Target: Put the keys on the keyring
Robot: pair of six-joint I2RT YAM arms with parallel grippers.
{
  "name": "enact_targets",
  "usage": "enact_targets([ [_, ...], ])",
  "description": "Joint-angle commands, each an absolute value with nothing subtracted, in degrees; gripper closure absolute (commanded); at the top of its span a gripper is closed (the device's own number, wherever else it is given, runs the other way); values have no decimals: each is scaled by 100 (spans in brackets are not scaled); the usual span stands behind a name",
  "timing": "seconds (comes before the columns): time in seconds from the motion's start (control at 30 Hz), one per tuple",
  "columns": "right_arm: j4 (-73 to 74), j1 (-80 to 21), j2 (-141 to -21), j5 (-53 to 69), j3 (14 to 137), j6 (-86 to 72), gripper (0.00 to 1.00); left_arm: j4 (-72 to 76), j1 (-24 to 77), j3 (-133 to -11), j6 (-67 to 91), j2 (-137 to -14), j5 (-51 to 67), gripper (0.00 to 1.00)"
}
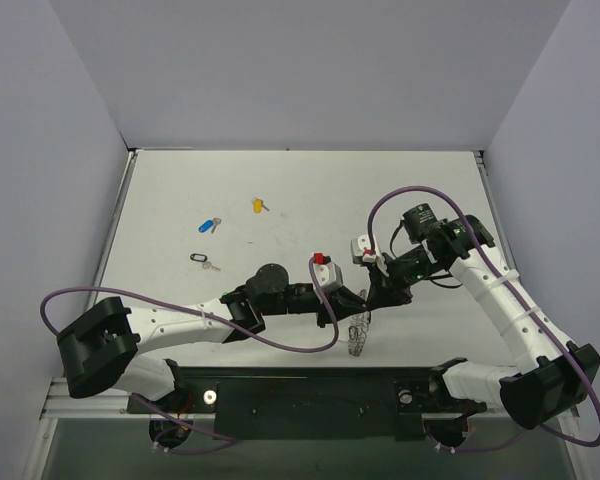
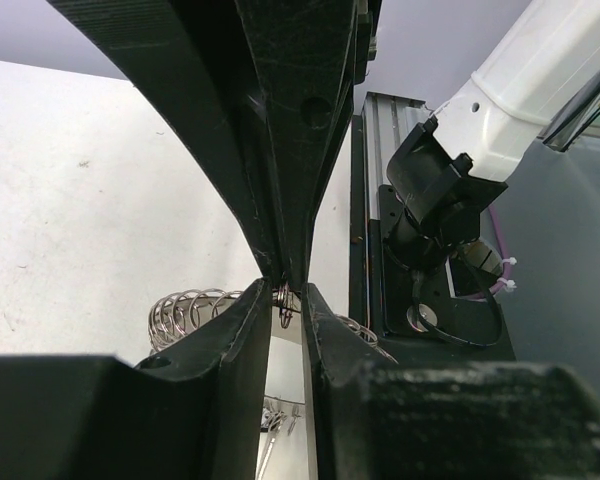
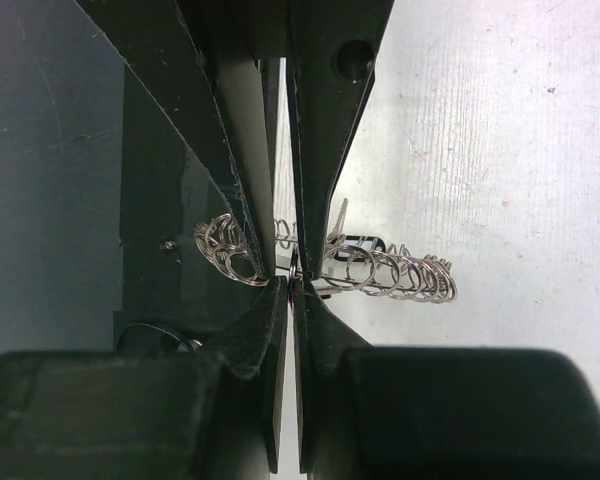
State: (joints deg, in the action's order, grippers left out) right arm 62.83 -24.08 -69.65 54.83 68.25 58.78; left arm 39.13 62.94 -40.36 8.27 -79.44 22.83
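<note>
With the keyring [image 3: 400, 272] between them, right gripper clamps its wire and left gripper [image 2: 285, 300] is still part open around it (coils spill either side). Best, I'd judge, to hold firm and part one coil gently; three keys [image 1: 209, 226] lie well beyond both grippers.

No readable text, labels, nos. or signs in any view.
</note>
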Motion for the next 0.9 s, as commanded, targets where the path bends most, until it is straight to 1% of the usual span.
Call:
enact_targets([
  [0.0, 6398, -2435, -6856, 5906, 6812, 5977, 100, 3982, 6372, -4316, 800, -7989, 2233, 73],
  [0.4, 6346, -2435, -6820, 5897, 6776, 5924, 100, 3762, 6390, -4359, 721, -8024, 2189, 74],
  [0.57, 6328, -2435, -6812, 5906, 6759, 5906, 100, 3709, 6390, -4377, 703, -8016, 2136, 78],
  [0.87, 6293, -2435, -6829, 5906, 6750, 5880, 100, 3604, 6390, -4394, 729, -7998, 2127, 77],
])
